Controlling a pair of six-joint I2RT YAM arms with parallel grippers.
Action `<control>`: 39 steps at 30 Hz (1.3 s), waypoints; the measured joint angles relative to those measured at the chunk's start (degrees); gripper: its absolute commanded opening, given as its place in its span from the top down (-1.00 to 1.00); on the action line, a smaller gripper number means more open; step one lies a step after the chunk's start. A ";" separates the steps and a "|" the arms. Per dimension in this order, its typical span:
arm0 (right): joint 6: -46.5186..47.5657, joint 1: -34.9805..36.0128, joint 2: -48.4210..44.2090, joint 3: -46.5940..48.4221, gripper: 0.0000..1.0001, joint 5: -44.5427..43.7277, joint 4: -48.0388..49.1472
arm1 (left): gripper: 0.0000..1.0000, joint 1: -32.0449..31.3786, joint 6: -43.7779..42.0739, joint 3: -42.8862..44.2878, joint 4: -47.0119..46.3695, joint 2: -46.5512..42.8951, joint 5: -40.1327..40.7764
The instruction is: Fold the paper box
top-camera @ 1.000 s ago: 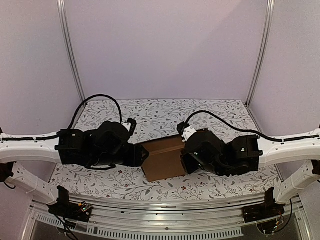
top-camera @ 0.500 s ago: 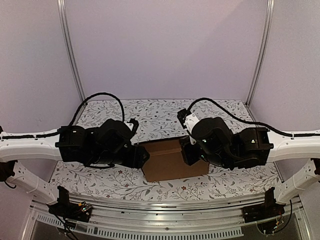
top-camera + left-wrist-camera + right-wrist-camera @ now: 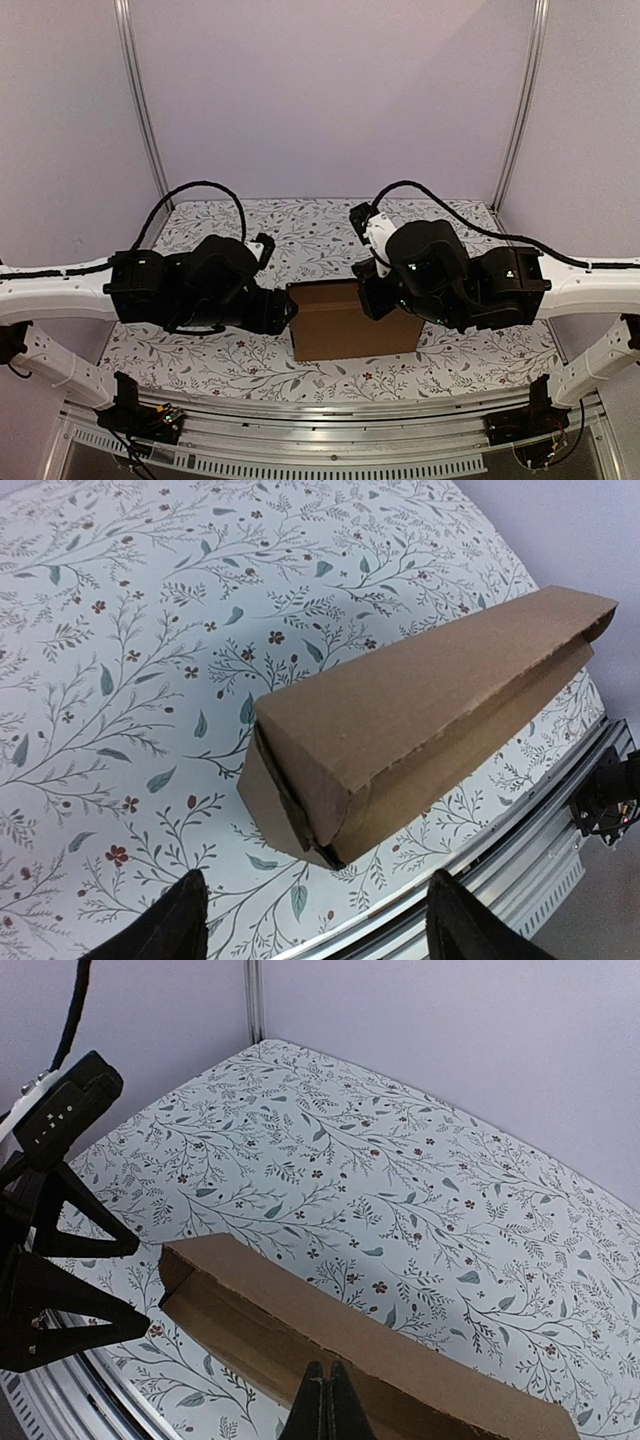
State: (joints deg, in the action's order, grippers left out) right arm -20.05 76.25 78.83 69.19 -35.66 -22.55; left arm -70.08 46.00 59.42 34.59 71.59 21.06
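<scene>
Cardboard paper box lies just ahead of my spread left pincer; my right pincer, tips together, should press its top flat.

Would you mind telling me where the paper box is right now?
In the top view the paper box lies toward the front-centre of the floral table, between the open left pincer and the shut right pincer.

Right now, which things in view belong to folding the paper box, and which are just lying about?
Part of the job:
- brown corrugated cardboard box
- left gripper, open beside the box
- right gripper, shut

Just there:
- floral-patterned table cover
- black looped cable
- silver metal frame post
</scene>
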 measured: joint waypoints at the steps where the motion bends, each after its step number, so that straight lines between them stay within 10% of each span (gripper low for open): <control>1: 0.46 -0.02 0.17 0.46 1.00 -0.13 0.22 | -0.47 0.00 -0.31 0.00 0.07 -0.35 0.42; 16: 2.49 -3.56 5.44 -0.42 1.00 -0.98 3.82 | -0.98 0.70 -11.39 1.68 -5.18 -6.97 1.88; 26: -1.86 -3.52 6.62 -7.13 1.00 -1.03 9.20 | -0.95 6.64 -16.96 5.27 -13.33 -1.14 -6.45; 39: -6.71 -3.39 5.55 -10.82 1.00 0.22 13.53 | 0.89 12.28 -16.02 -0.87 -24.85 5.73 -20.98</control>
State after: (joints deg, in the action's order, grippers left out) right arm -26.76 72.86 84.38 58.37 -35.44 -9.02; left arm -57.80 29.98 58.54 9.74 77.32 0.08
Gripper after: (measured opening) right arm 0.005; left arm 0.170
